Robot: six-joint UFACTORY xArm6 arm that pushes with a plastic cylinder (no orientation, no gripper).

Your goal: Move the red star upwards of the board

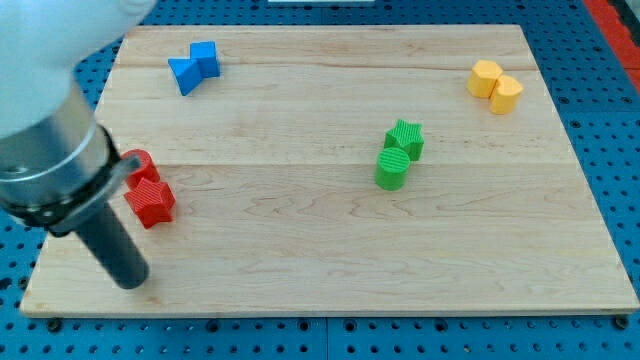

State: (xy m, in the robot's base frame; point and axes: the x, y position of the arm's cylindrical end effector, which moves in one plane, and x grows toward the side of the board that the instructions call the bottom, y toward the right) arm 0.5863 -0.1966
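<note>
The red star (151,201) lies near the board's left edge, below the middle. A second red block (140,164), its shape unclear, touches it from above and is partly hidden by the arm. My tip (132,279) is on the board near the lower left corner, just below the red star and slightly to its left, a short gap apart from it.
Two blue blocks (194,67) sit together at the view's top left. A green star (406,138) touches a green cylinder (392,169) right of centre. Two yellow blocks (495,86) sit at the top right. The wooden board (330,260) lies on a blue pegboard.
</note>
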